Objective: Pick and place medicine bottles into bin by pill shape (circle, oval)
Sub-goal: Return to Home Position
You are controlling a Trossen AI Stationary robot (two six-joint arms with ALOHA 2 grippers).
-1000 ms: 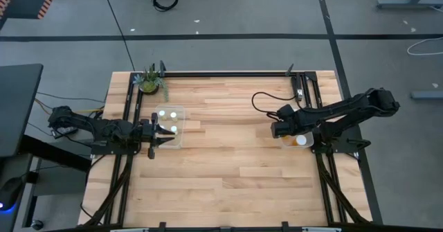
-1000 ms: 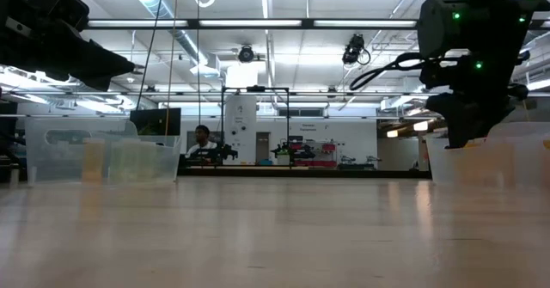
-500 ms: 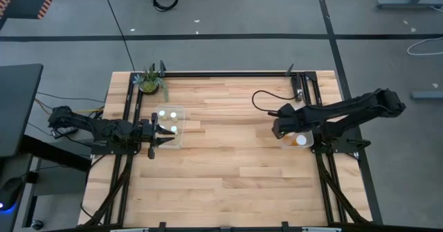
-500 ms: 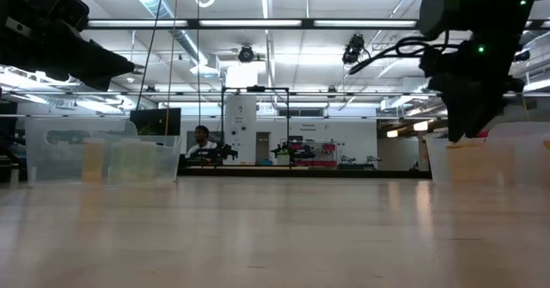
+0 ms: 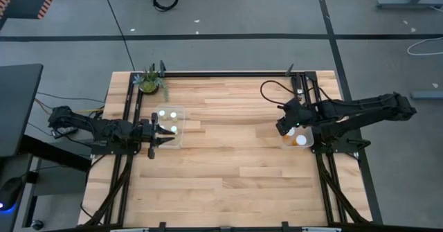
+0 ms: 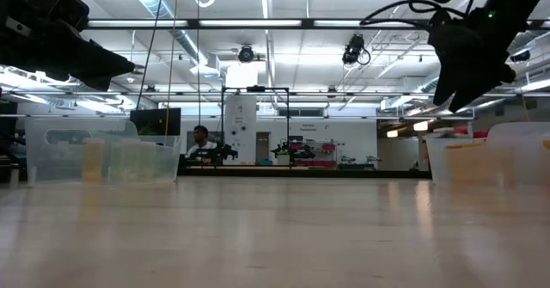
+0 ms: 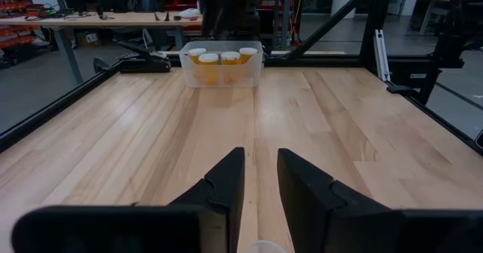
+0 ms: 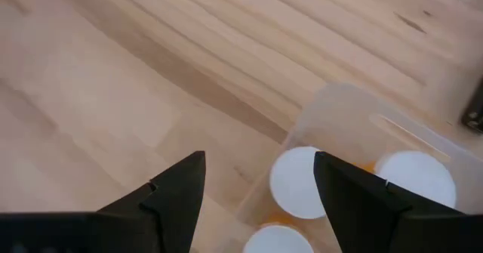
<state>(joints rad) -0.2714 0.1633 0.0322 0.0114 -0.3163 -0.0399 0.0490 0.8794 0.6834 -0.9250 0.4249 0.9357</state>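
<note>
The right wrist view looks down between the fingers of the right gripper [image 8: 259,162], which stand wide apart and hold nothing. Below them are three of the medicine bottles [image 8: 298,181] in the clear right bin [image 8: 355,106], with round white caps and a sliver of orange beneath. The high view gives less of that (one white cap on orange is plain, the rest lies under the arm). It does place the bin at the right edge of the table [image 5: 228,170], with the gripper just over its inner side. The left wrist view sees all four bottles from across the table, upright, translucent orange under white caps. The left gripper [image 7: 260,170] waits above the left bin [image 5: 181,138], its fingers a narrow slot apart and empty. That bin holds more white-capped bottles [image 5: 173,114]. A second ago, in the low view, the right gripper hung down at the bin's rim. Now it sits high above it, and from overhead the arm has drawn back toward the right.
</note>
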